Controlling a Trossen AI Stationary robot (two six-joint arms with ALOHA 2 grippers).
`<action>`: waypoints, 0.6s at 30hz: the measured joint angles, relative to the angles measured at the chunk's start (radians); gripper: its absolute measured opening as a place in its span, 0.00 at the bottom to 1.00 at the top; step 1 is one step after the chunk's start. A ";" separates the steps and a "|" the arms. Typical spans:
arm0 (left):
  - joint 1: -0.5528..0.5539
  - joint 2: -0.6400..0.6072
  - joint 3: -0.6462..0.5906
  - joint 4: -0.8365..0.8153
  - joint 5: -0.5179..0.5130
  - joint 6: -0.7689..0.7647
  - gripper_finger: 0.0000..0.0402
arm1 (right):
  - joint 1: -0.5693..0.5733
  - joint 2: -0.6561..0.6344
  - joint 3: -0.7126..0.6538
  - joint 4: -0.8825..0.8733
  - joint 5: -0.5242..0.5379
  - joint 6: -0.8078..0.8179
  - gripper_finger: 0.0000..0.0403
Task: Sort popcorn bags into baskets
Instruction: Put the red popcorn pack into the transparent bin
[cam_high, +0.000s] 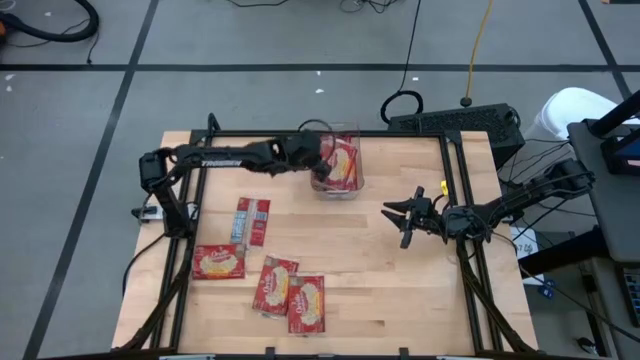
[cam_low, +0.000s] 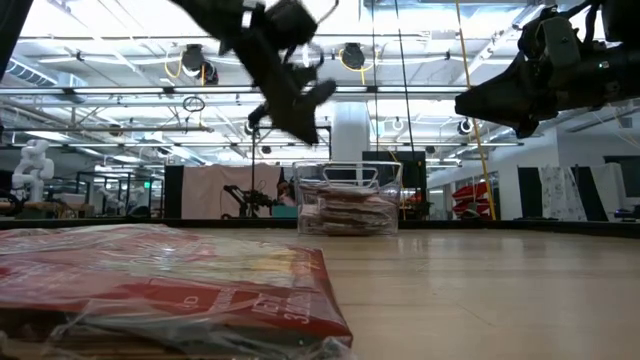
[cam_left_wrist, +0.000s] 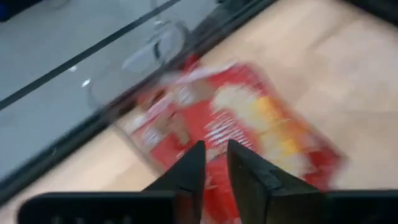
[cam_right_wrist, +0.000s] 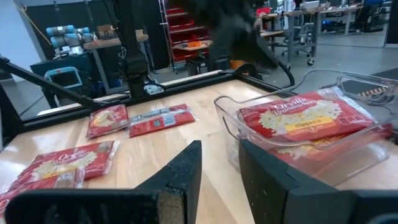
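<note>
A clear basket (cam_high: 356, 132) stands near the table's far edge with popcorn bags (cam_high: 343, 166) stacked flat in it, red and cream side up (cam_right_wrist: 305, 115). My left gripper (cam_high: 320, 160) hangs just over the basket's left rim, tipped downward, narrowly open, with nothing between its fingers (cam_left_wrist: 216, 152). Several more red popcorn bags lie flat on the wood at the near left (cam_high: 252, 220) (cam_high: 220, 262) (cam_high: 290, 293). My right gripper (cam_high: 394, 224) waits level above the table right of the basket, open and empty (cam_right_wrist: 219, 155).
Black frame rails (cam_high: 455, 200) run along the table's sides and far edge. A keyboard (cam_high: 455, 121) and cables lie beyond the far edge. Bare wood (cam_high: 400, 300) stretches across the near right. One bag (cam_low: 170, 285) lies close before the low camera.
</note>
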 joint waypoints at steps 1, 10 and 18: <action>0.003 0.005 0.038 -0.033 0.019 0.019 0.15 | 0.000 0.000 0.000 0.000 0.001 0.000 0.25; 0.017 0.078 0.100 -0.184 -0.054 0.043 0.03 | 0.000 0.000 0.000 0.004 0.003 0.006 0.25; -0.025 0.149 0.094 -0.171 -0.029 0.040 0.02 | 0.000 0.000 0.000 0.004 0.003 -0.007 0.25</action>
